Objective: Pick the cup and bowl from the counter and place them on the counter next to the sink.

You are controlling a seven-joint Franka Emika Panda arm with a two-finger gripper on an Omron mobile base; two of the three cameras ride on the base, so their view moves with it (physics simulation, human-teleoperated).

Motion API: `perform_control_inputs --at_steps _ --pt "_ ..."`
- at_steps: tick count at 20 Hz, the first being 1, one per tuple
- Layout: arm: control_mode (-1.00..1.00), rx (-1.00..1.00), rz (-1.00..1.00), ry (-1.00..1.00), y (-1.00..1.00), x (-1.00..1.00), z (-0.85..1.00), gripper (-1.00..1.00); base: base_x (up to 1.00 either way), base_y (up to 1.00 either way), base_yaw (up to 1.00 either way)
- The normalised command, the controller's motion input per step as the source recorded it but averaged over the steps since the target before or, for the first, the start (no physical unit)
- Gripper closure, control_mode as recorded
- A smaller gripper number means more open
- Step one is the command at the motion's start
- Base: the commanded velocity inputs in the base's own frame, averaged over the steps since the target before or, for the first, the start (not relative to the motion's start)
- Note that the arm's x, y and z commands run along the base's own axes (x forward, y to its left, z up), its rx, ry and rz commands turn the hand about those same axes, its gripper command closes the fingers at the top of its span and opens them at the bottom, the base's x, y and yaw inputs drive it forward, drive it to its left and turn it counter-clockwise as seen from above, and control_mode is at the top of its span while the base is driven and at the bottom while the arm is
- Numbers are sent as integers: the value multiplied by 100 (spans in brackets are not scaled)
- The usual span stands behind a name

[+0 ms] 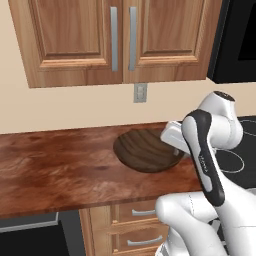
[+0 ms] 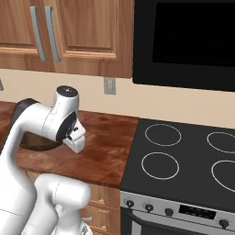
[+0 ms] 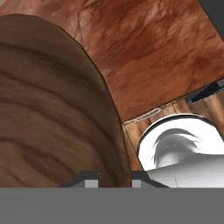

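Note:
The wide dark brown wood-grain bowl [image 1: 145, 150] sits low over the reddish-brown counter [image 1: 55, 170]; I cannot tell whether it rests on the counter or hangs just above it. My gripper [image 3: 113, 183] is shut on the bowl's right rim, with one dark fingertip [image 3: 90, 180] inside the bowl [image 3: 48, 113] and the other outside. In the left base view my arm covers only the outer finger at that rim. In the right base view a dark sliver of the bowl [image 2: 39, 142] shows behind my arm. The cup and the sink are out of view.
A black stovetop [image 2: 183, 160] with ring burners adjoins the counter on the right, under a black microwave [image 2: 183, 36]. Wooden wall cabinets [image 1: 120, 40] hang above the counter. Drawers [image 1: 140, 225] lie below the counter's front edge. Bare counter stretches left of the bowl.

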Motion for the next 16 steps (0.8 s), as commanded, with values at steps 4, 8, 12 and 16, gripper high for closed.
perform_control_inputs --at_steps 4,8,12,16 --pt "-100 1 0 -4 2 -38 15 100 0 0 0" --pt "-100 0 0 0 0 0 0 100 0 0 0" --pt "-100 0 0 0 0 0 0 100 0 0 0" --pt "-100 0 0 0 0 0 0 100 0 0 0"
